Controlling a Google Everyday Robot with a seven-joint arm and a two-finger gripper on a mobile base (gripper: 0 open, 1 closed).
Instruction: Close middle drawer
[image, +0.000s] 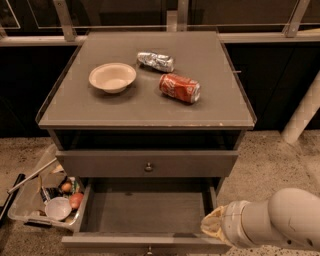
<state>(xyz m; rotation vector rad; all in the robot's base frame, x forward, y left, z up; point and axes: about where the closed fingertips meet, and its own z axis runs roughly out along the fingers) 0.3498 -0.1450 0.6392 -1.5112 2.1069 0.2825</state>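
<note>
Gripper (214, 227), shut, sits at the middle drawer's (145, 212) right front corner; an off-centre push may jam it.

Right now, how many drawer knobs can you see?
2. One knob is on the upper drawer front; the other is on the pulled-out middle drawer, at the bottom edge. Others may be hidden below. The gripper is by that drawer's front right corner.

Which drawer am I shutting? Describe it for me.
Start at the grey cabinet with the bowl on top, then look below the shut drawer. The middle drawer is the only one pulled out, with the gripper at its front right corner.
</note>
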